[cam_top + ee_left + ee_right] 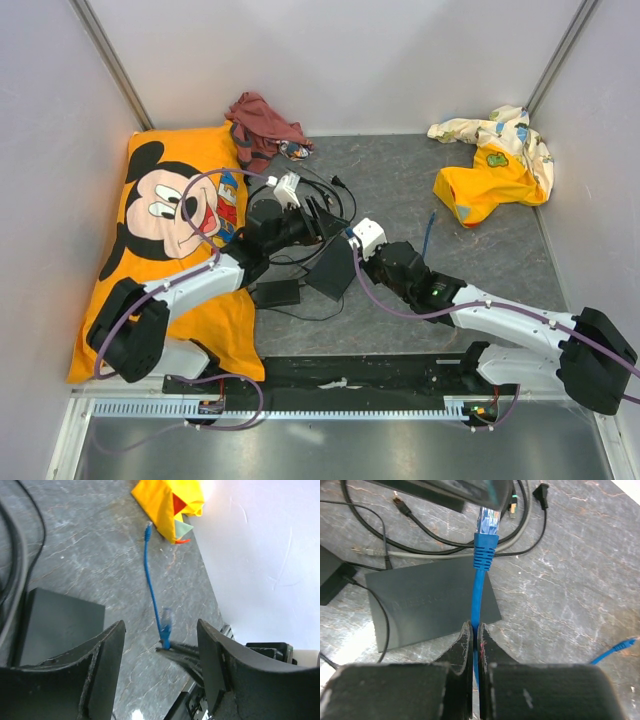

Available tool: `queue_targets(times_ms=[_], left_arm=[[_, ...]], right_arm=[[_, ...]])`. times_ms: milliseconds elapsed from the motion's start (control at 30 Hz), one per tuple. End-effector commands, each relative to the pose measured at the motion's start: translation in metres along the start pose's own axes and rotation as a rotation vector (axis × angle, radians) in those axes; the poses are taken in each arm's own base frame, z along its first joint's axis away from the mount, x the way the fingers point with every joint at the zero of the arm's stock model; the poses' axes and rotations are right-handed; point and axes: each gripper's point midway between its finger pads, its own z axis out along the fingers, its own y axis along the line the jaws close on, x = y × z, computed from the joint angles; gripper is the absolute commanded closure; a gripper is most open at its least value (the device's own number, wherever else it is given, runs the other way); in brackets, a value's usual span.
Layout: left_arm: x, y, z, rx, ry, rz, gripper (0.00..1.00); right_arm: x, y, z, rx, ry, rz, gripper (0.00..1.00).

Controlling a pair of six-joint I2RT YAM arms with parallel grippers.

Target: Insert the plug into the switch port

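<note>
Right wrist view: nearest the lens, the right fingers [464,647] are seen pressed shut on the blue cable [476,597], which is pinched some way behind its connector. Beyond the grip the cable runs out over the switch [430,602], a thin matte-black box lying flat on the bench [570,580]. The cable ends in a ribbed blue boot [484,552] and the clear plug [488,519]. The plug is carried past the far edge of the box, above a tangle of loose black leads [420,535]. The switch port itself is not shown, so the edge that holds it cannot be told.

The cable is judged light and limp. With the hold set this far back, the free length is likely to bow under a push, so a grip at the boot would be better suited. The plug is judged to be hard, small and brittle at its latch. The box is expected to be light and smooth, and likely to slide unless it is braced.

From the left wrist, the left fingers [107,655] are seen spread wide with the plug between their tips, high above the bench. Farther off, the cable's other end [148,527] is found lying near a yellow cloth [170,500].
</note>
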Motion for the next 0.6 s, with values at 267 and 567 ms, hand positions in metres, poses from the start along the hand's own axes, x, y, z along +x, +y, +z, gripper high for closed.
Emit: queue_targets(times_ms=[267, 567], left_arm=[[-0.011, -0.020, 0.017, 0.081, -0.050, 0.097, 0.58], [-0.006, -0.018, 0.020, 0.076, -0.043, 0.129, 0.93]], right_arm=[[-0.014, 0.009, 0.000, -0.041, -0.064, 0.056, 1.00], [-0.013, 0.020, 0.000, -0.095, -0.080, 0.071, 1.00]])
